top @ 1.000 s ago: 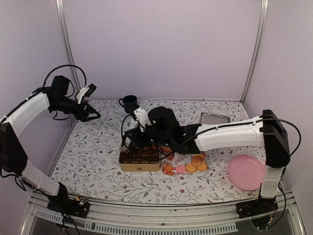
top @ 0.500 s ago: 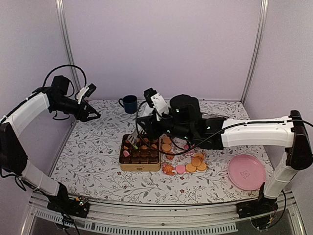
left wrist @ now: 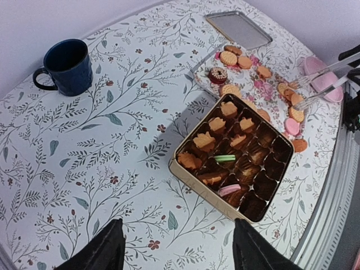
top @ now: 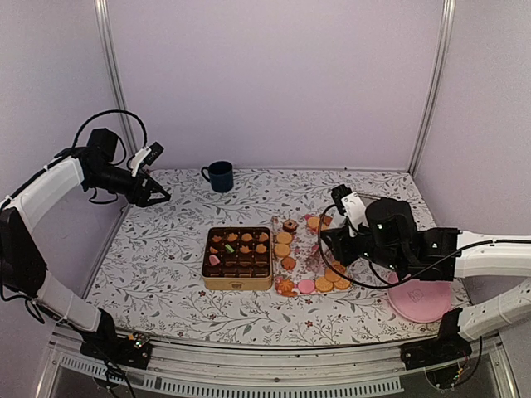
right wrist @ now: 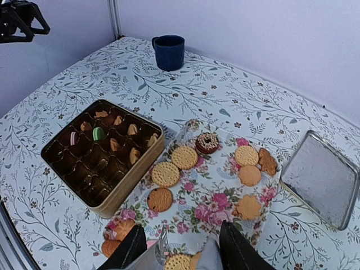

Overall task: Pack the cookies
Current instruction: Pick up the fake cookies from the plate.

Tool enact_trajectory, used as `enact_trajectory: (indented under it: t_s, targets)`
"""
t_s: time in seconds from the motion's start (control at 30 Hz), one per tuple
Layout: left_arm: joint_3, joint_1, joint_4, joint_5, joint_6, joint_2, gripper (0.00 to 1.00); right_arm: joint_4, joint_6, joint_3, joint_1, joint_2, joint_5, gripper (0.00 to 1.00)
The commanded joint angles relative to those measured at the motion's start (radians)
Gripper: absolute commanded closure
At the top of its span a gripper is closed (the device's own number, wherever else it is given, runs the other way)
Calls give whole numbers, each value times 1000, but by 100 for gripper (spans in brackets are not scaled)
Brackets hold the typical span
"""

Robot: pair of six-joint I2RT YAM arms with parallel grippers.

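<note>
Your leafy table (top: 158, 257) sits inside pale purple walls (top: 274, 83). The tin (left wrist: 202, 191) ahead of your wide, empty left pincer (left wrist: 177, 239) holds some cookies (left wrist: 203, 139). More lie on the flowery tray (right wrist: 216, 199) under your half-open, empty right pincer (right wrist: 183, 232).

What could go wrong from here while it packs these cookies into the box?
The overlapping cookies nearest the arms could make the right claw lift two or crack one. The box has narrow cells, so the wide round cookies may catch on a divider instead of dropping in.
</note>
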Motion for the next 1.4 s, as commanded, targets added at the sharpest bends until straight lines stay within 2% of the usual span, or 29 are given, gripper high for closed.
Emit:
enact_trajectory:
  t_s: [0.0,0.17,0.37,0.73,1.17,1.37]
  targets:
    - [13,7,-13,21,7,-6,34,-102,97,-65,-5,-128,86,56]
    - [15,7,-14,24,4,0,34,-132,133,-104,-5,-175,107,56]
    - [19,7,-14,27,2,3,34,-137,134,-104,-6,-138,115,56]
    - [27,7,-14,22,3,5,34,-39,119,-100,-14,-69,78,58]
    - [33,7,-13,23,4,2,34,-26,109,-80,-14,-88,80,80]
    - [36,7,-14,19,4,1,34,-22,85,-43,-14,-123,82,100]
